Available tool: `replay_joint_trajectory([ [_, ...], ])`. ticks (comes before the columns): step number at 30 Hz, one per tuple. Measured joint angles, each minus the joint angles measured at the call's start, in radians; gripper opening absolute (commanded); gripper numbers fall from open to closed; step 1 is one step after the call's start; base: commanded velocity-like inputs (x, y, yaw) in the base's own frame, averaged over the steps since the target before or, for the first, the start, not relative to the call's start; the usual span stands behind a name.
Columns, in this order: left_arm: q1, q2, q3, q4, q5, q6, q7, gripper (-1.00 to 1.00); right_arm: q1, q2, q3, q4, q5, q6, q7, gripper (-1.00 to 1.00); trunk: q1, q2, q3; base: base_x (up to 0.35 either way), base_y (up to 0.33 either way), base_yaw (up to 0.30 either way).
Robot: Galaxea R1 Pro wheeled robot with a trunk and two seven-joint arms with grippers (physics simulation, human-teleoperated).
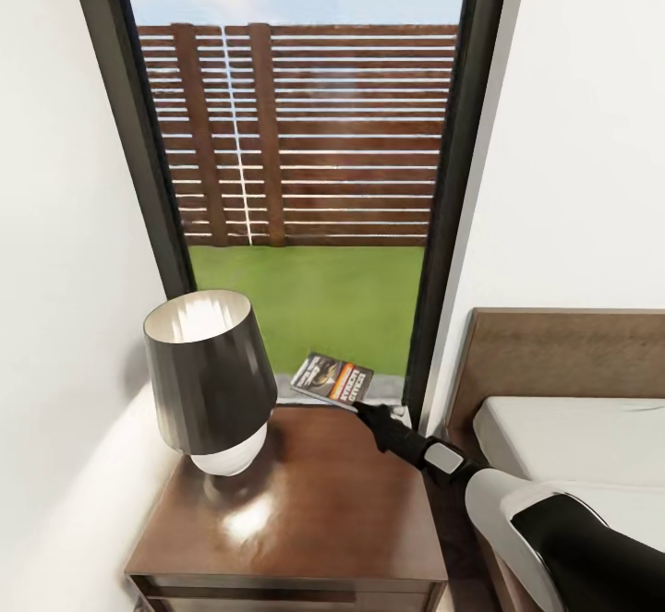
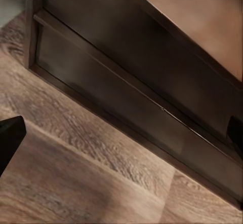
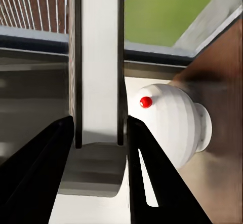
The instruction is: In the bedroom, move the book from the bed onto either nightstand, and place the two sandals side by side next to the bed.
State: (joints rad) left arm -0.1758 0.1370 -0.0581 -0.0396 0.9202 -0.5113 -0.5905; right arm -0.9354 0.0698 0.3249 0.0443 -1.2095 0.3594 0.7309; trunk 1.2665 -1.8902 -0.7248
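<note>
My right gripper is shut on the book, a thin paperback with an orange band, and holds it in the air at the back edge of the nightstand, in front of the window. In the right wrist view the book stands edge-on between the two black fingers. The bed, with its brown headboard and white mattress, lies to the right. My left gripper hangs open low before the nightstand's front. The sandals are out of view.
A lamp with a dark shade and white base takes up the nightstand's left half. The black-framed window rises right behind. White walls close in on both sides. Wood-plank floor lies below the cabinet.
</note>
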Motion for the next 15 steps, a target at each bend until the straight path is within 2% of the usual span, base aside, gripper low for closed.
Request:
replay_joint_trajectory([
  [5,0.0,0.017,-0.001,-0.074,0.0,0.071,0.001,1.0,0.0,0.001,0.0,0.003,0.0,0.0,-0.032,-1.0,0.0,0.0,0.0,0.0,0.0,0.0],
  [6,0.0,0.02,-0.001,-0.113,-0.001,0.117,0.0,1.0,0.0,0.001,0.001,0.003,0.0,-0.001,-0.053,-1.0,0.0,0.0,0.0,0.0,0.0,0.0],
  [9,0.0,0.024,-0.001,-0.179,-0.001,0.193,0.0,1.0,0.001,0.001,0.0,0.004,-0.001,0.001,-0.096,-1.0,0.0,0.0,0.0,0.0,0.0,0.0],
  [10,0.0,0.026,-0.001,-0.223,-0.002,0.24,0.0,1.0,0.001,0.001,0.0,0.004,-0.001,0.0,-0.126,-1.0,0.0,0.0,0.0,0.0,0.0,0.0],
  [15,0.0,0.036,-0.001,-0.336,-0.002,0.345,0.001,1.0,0.001,0.002,-0.002,0.004,-0.004,0.004,-0.181,-1.0,0.0,0.0,0.0,0.0,0.0,0.0],
])
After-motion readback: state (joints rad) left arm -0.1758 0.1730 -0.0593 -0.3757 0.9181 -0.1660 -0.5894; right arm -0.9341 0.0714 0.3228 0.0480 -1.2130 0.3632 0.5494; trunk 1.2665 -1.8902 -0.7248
